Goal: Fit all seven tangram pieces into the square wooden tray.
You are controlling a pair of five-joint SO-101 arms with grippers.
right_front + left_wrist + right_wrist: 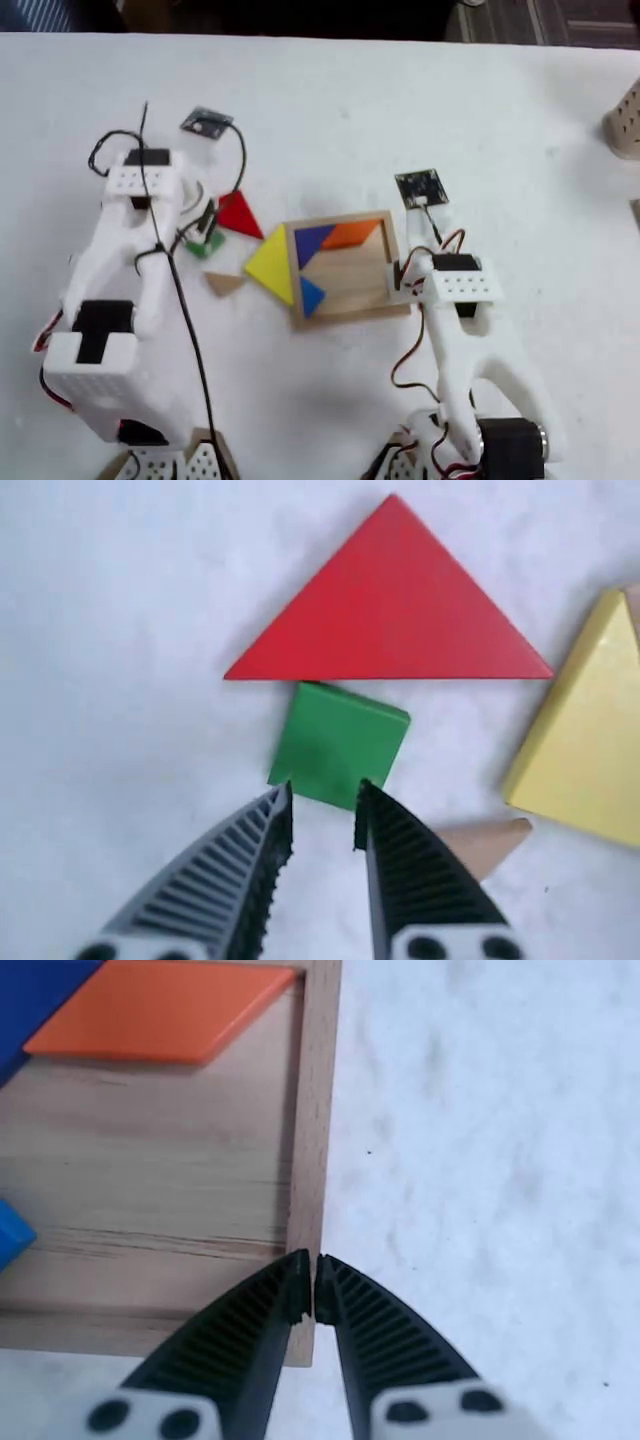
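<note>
- Three pieces lie in the square wooden tray (350, 308): an orange parallelogram (352, 233), a dark blue triangle (310, 245) and a small blue triangle (311, 296).
- Four wait outside, on one side of it: the yellow triangle (272, 265) against the tray's wall, then the tan triangle (222, 282), green square (340, 742) and red triangle (390, 605).
- Left gripper (322, 810) hangs at the green square's edge, fingers narrowly parted. Likely step: picking it up. The gap looks narrower than the square, so the fingers must widen first.
- Right gripper (310, 1288) sits over the tray's opposite wall, fingers almost closed, perhaps steadying it.
- White worktop (500, 120) carries everything, with a dark room beyond its far edge.
</note>
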